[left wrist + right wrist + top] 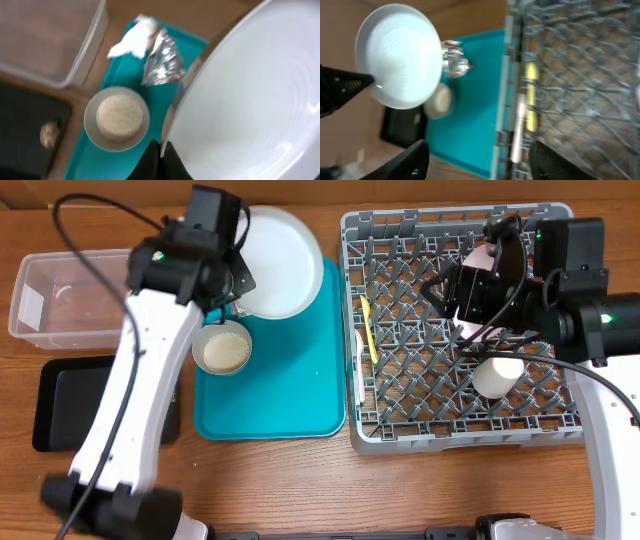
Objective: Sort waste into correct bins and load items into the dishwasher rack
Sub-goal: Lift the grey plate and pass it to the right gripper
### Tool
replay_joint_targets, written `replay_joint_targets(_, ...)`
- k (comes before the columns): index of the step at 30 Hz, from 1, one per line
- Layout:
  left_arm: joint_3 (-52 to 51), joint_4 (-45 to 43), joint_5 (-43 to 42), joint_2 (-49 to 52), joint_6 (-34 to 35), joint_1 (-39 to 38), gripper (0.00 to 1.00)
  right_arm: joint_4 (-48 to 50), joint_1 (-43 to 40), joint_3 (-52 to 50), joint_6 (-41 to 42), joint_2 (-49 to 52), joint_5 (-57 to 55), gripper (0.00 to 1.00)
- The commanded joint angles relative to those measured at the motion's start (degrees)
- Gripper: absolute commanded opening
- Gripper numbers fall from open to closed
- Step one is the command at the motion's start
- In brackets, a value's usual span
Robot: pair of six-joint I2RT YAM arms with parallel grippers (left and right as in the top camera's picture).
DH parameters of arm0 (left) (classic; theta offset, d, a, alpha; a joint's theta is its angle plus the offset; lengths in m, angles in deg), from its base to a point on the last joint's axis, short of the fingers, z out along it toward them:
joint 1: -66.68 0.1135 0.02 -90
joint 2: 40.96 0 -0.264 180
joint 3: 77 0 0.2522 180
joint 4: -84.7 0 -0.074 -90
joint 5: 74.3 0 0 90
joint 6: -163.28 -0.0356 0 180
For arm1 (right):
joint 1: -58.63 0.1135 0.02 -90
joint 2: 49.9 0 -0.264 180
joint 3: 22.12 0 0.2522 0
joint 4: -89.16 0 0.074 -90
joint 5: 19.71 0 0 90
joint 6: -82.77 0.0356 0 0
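Pale grey plate (285, 260) pinched at its rim by left gripper (161, 152); right gripper (477, 152) spread above rack (560, 435).

A pale plate (400, 55) shows beside the teal tray (475, 105) and rack (580, 75).

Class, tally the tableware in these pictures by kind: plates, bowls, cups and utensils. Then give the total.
Plates: 2 (grey plate; pink plate, partly hidden)
Bowls: 1 (bowl)
Cups: 1 (cup)
Utensils: 2 (yellow utensil; white utensil)
Total: 6
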Motion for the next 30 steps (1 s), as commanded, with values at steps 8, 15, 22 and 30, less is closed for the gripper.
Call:
replay_joint_targets(8, 1.4, -2.0, -15.9, -10.3, -25.2, 0.4, 0.04, 5.7, 0.2, 0.3, -11.0, 0.0, 25.2, 0.67)
replay_joint_targets(15, 1.4, -3.1, -27.0, -10.3, -28.5, 0.2, 0.04, 8.1, 0.8, 0.3, -15.5, 0.2, 26.1, 0.65)
replay_joint_targets(22, 1.4, -3.5, -33.2, -11.2, -30.5, 0.2, 0.04, 8.4, 1.0, 0.3, -15.4, 3.2, 25.3, 0.61)
replay_joint_targets(30, 1.4, -3.6, -33.1, -11.5, -30.5, -0.2, 0.04, 9.8, 2.5, 0.4, -15.4, 4.5, 26.5, 0.24)
